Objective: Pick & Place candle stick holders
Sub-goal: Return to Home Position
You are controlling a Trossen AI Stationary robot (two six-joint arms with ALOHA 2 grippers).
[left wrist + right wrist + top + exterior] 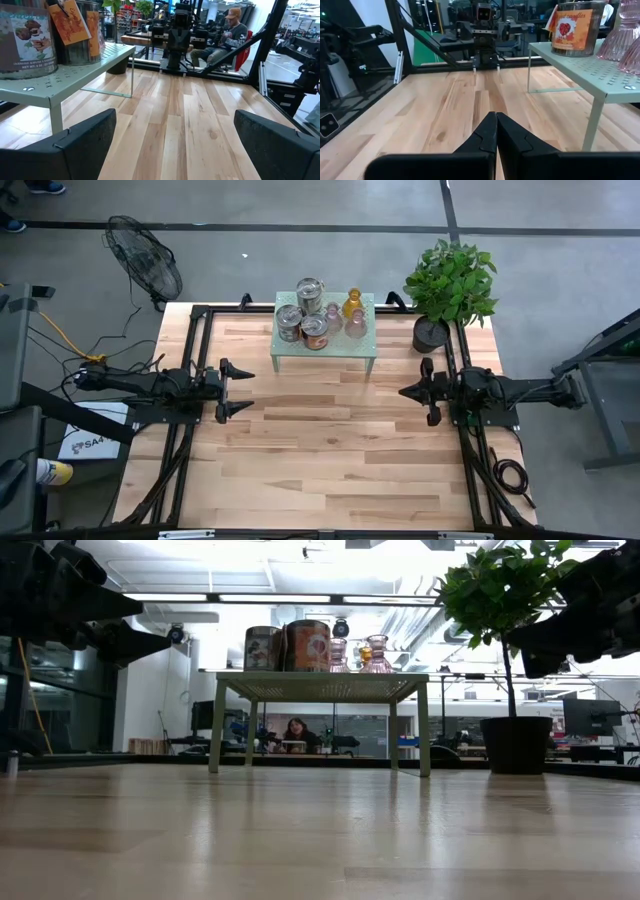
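Observation:
The candle stick holders stand on top of a mint-green perforated stand (324, 345) at the table's far middle. There are three silver cups with labels (310, 292) (290, 322) (315, 332), two pinkish glass ones (333, 315) (355, 325) and an amber one (352, 302). The stand rests on its legs on the wood. My left gripper (238, 390) hovers open at the table's left, pointing level toward the right; nothing is between its fingers (85, 145). My right gripper (404, 392) hovers shut at the table's right, pointing level toward the left (496, 130).
A green plant in a black pot (450, 290) stands at the far right corner, next to the stand. Black frame rails (190, 360) run along both side edges. A fan (145, 260) stands on the floor beyond the far left corner. A person (230, 35) sits beyond the table.

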